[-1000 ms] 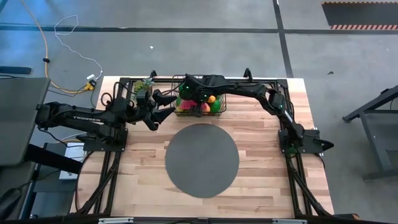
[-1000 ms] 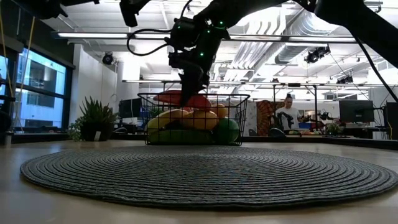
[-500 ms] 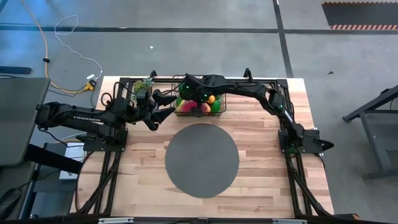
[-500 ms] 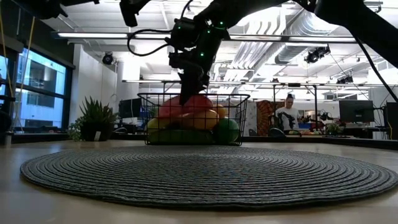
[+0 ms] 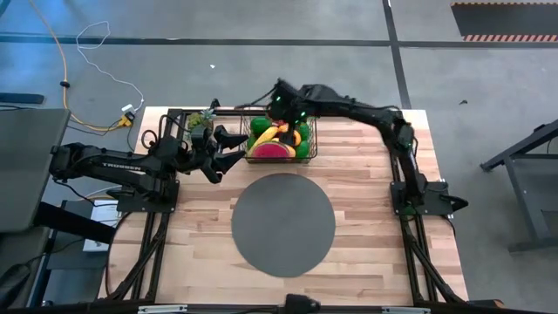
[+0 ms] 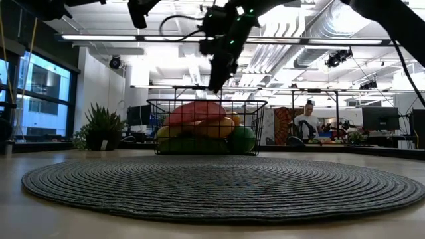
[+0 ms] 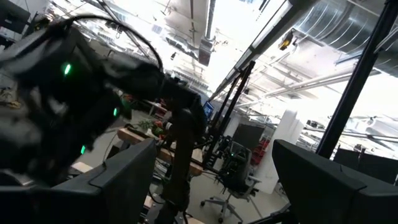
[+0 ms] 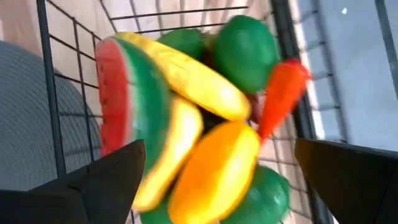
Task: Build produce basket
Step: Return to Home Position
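since the earlier frame the right gripper point(image 5: 277, 105) has lifted out of the basket point(image 5: 315, 139) and drawn back toward its far edge; the watermelon slice point(image 5: 272, 150) it hung over now lies among the other produce. in the low view this gripper hangs above the basket's rim, clear of it. its fingers point(image 8: 93, 186) are spread wide with nothing between them.

the basket stands at the far side of the table point(image 5: 366, 253), just beyond the round grey mat point(image 5: 283, 224). it is piled with fruit: the watermelon slice on the near side with its red face up, a yellow banana point(image 8: 186, 78) across the top, an orange-yellow piece point(image 8: 214, 165) beside it, a red chilli point(image 8: 283, 93) against the wire wall, and green limes point(image 8: 245, 53) at the corners. the pile rises slightly above the rim in the low view.

the left gripper point(image 5: 235, 146) waits just left of the basket, pointing toward it, its fingers point(image 7: 124, 180) wide apart and empty. white lettering along the left arm point(image 5: 113, 160) reads "trossen".

a small plant point(image 5: 205, 118) sits at the far edge, left of the basket. in the room beyond, a person point(image 6: 307, 119) shows far off.
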Robot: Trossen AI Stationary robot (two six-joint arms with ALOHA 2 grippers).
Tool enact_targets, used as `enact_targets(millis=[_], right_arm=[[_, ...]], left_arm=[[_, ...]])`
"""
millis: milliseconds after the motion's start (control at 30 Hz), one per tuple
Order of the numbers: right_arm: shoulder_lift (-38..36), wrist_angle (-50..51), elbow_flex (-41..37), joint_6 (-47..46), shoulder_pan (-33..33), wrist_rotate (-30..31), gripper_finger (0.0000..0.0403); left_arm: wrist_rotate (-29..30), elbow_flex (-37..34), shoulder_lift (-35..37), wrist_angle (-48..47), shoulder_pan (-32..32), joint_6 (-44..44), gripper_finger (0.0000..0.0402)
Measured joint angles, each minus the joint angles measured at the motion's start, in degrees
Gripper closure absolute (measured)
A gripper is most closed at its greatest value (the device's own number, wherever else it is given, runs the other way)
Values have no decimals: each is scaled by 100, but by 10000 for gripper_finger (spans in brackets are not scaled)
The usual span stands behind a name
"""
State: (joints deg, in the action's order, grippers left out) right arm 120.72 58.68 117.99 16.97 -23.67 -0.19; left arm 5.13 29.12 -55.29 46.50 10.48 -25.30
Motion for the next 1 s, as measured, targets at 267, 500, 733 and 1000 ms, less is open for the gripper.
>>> enact_targets(millis=[267, 500, 733, 1000], right_arm=[[-891, 1059, -130, 11, -952, -1601, 9], [-2942, -541, -2899, -295, -1477, -2799, 9], [-5578, -3438, -6435, -2366, -1158, -2709, 9], [-7323, -7378, -8454, -4719, -219, -2586, 9]], left_arm=[[2, 0, 0, -38, 0, 0, 92], [59, 0, 0, -39, 0, 150, 92], [316, 0, 0, -39, 0, 218, 92], [302, 0, 0, -39, -2, 343, 92]])
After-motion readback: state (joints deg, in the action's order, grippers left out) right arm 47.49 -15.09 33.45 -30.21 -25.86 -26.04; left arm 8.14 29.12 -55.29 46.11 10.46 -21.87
